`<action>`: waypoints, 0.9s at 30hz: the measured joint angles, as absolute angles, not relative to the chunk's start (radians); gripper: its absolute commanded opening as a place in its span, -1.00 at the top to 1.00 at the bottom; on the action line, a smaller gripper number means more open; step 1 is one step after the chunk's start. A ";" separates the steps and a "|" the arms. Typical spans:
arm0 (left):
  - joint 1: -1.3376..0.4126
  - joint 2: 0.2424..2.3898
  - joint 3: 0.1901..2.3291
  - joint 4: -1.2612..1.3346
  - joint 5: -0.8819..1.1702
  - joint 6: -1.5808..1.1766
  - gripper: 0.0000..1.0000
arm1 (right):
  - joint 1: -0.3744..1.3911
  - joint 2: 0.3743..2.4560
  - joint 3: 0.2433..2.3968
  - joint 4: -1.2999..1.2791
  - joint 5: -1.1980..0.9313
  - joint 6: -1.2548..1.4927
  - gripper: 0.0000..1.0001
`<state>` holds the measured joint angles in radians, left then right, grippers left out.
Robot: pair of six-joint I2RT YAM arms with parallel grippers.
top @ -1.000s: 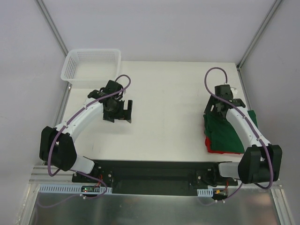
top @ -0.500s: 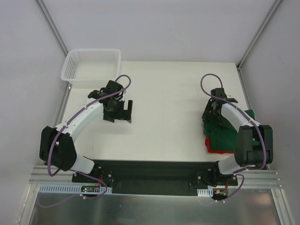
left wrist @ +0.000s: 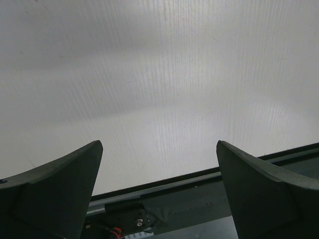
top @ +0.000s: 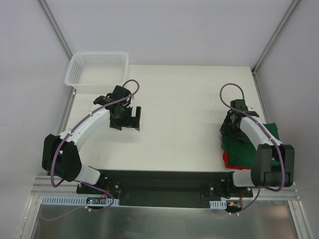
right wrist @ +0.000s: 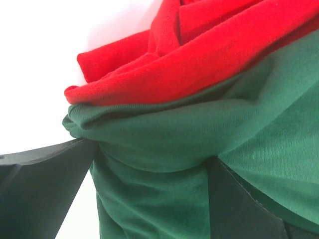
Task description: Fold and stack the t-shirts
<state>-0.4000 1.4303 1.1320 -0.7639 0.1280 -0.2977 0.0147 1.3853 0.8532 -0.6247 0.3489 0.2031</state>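
Note:
The dark green t-shirt [top: 235,145] lies on top of the red t-shirt [top: 228,161] in a bunched stack at the table's right edge. In the right wrist view, rumpled folds of the red shirt [right wrist: 209,55] sit just beyond the green shirt [right wrist: 164,139]. My right gripper [top: 231,128] is pressed into the stack's left edge. It [right wrist: 149,154] is open wide, its two dark fingers straddling a green fold. My left gripper [top: 128,124] hovers open over bare table at the left, and in its wrist view [left wrist: 159,149] nothing is between the fingers.
A white mesh basket [top: 97,67] stands at the back left corner of the white table [top: 179,109]. Grey walls and metal posts close in the sides. The black base rail [top: 164,181] runs along the near edge.
My right arm has drawn back toward the near right. The shirt stack has shifted right and toward the near edge. The left arm has not moved.

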 measured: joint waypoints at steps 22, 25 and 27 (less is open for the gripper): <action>-0.400 1.430 1.132 -0.764 0.129 -0.298 -0.99 | 0.089 1.253 1.522 -0.921 0.307 0.183 -0.93; -0.401 1.430 1.132 -0.764 0.129 -0.298 -0.99 | 0.152 1.252 1.589 -0.839 0.140 0.187 -0.93; -0.402 1.429 1.132 -0.764 0.129 -0.299 -0.98 | 0.204 1.275 1.591 -0.749 -0.027 0.203 -0.93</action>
